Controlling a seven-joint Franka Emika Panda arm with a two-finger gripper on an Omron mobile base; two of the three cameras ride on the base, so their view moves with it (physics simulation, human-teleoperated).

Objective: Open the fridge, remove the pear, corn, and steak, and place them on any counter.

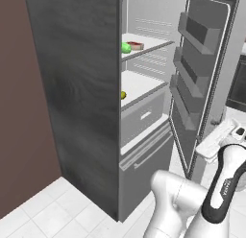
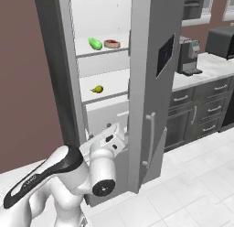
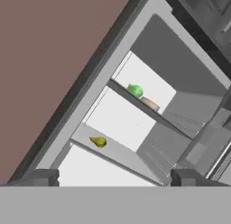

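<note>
Silver-grey, the fridge (image 2: 146, 61) stands with its door swung wide, so the first step looks done and the white shelves are reachable. Near the top of the right base frame, the corn (image 2: 95, 43) and steak (image 2: 111, 43) share the upper shelf; the pear (image 2: 97, 89) lies on the shelf below. The pincer (image 3: 113, 178) is spread and empty (ready, I judge, to reach in).
</note>
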